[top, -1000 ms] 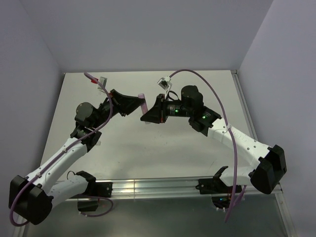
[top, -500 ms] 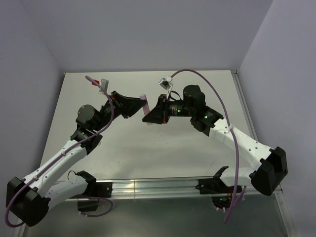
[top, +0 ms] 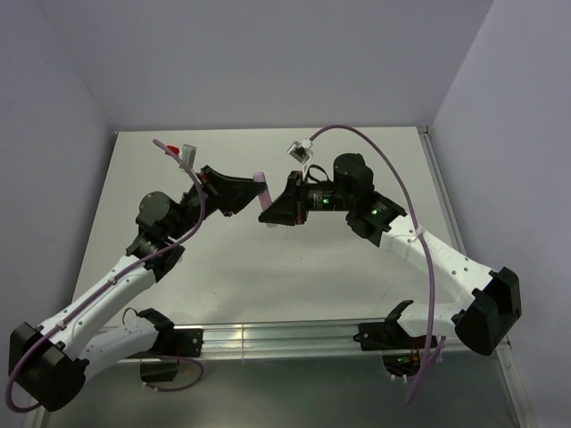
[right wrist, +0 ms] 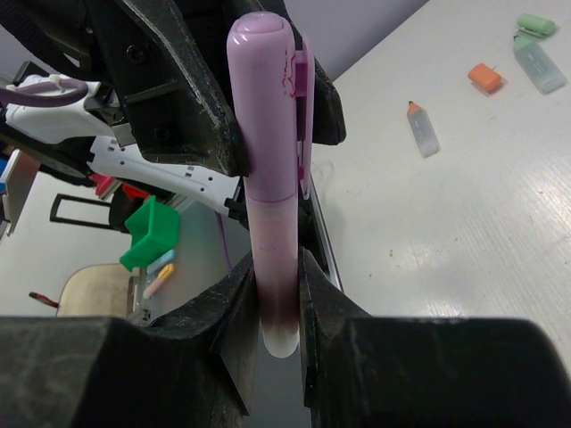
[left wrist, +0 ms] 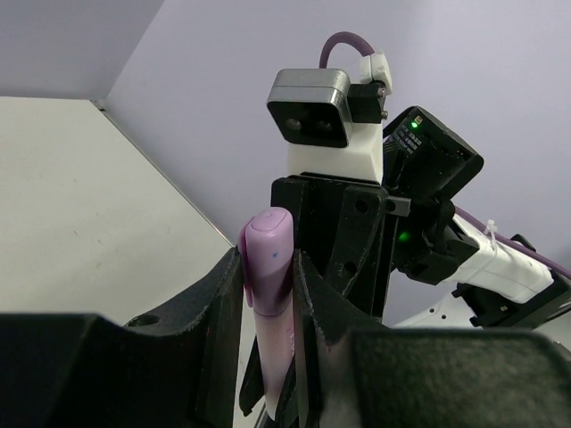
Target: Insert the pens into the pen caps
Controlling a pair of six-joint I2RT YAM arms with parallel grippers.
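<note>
Right wrist view showed the right end effector (right wrist: 278,308) closed tight on the lower barrel of the pink pen (right wrist: 275,263), whose pale end poked out just below its fingers. Directly above it, the left end effector (left wrist: 266,263) was clamped, partly closed, around the purple-pink cap (right wrist: 264,107), which sat over the pen's upper end. Both were raised above the bench (right wrist: 464,232). Well beyond the right end effector, to its upper right on the bench, lay the pale pen with an orange tip (right wrist: 422,130), the orange cap (right wrist: 485,78), the mint-green pen (right wrist: 538,67) and, just beside that, the green cap (right wrist: 536,24).
</note>
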